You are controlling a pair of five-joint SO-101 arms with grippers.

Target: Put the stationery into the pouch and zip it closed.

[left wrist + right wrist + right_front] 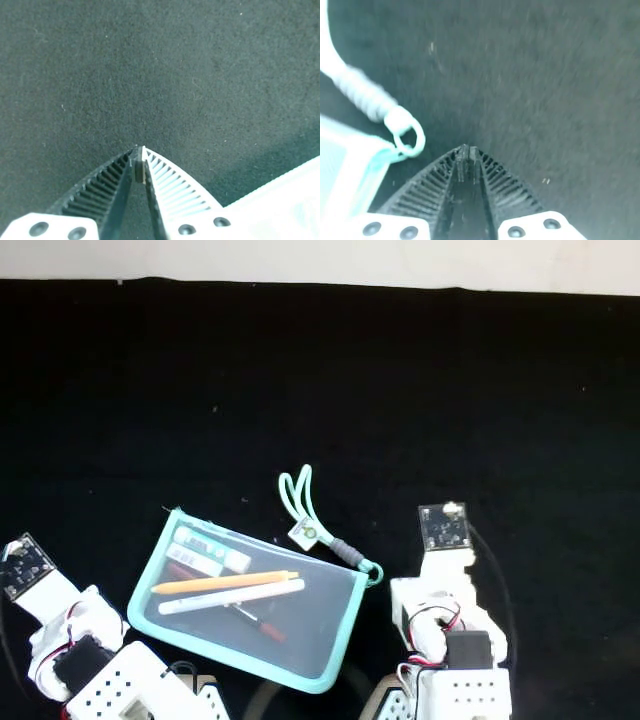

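Black tabletop (400,390) is carrying everything. Clear, teal-edged pouch (310,625) is lying flat at the near edge, between the two arms. Left gripper (139,162) is sitting closed and empty above bare tabletop. Right gripper (468,155) is moving, likewise closed and empty, just beside the pouch's ringed corner. Teal strap (300,495) is trailing from that corner. Inside the pouch, a white pen (232,597) and an orange pen (225,583) are lying side by side.
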